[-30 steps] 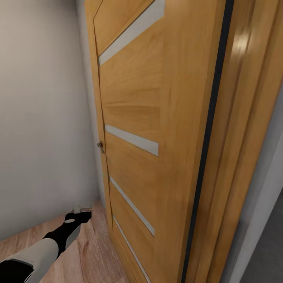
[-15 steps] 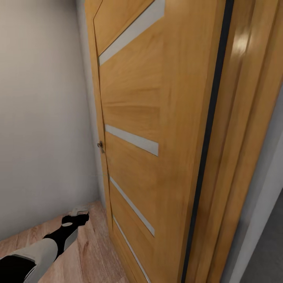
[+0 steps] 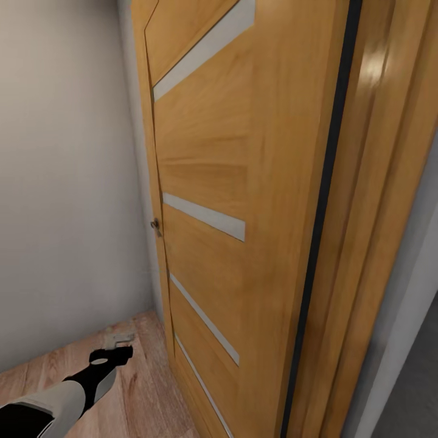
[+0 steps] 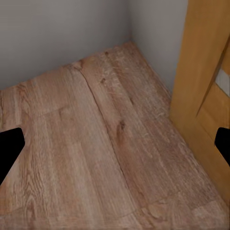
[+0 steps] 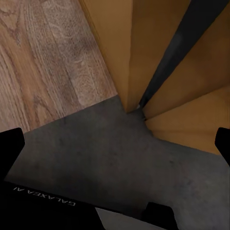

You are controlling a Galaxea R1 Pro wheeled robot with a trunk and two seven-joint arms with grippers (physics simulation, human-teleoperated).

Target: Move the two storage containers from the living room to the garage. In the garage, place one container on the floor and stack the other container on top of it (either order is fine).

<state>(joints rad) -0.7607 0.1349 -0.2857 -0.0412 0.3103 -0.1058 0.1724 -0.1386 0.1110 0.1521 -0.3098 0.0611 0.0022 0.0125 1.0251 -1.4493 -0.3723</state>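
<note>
Your left gripper (image 3: 119, 338) hangs low over the wood-plank floor (image 3: 146, 389) by the beige wall (image 3: 61, 182), fingers spread, holding nothing. Right of it stands the wooden door (image 3: 231, 182) with glass slats (image 3: 204, 216). Your right gripper (image 5: 115, 143), spread and empty, sits over grey concrete floor (image 5: 96, 153) at the threshold. Containers: can't tell where.

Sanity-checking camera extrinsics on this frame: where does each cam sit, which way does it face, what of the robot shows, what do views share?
Head view: on the head, looking forward and down at the wooden door and beige wall; left arm and left gripper show.
Left wrist view: near the left gripper, looking down at the wood-plank floor by the door's foot; dark fingertips at both edges.
Right wrist view: near the right gripper, looking down at the threshold where planks meet grey concrete floor; fingertips show.
Shared: all three see the door and planks.
</note>
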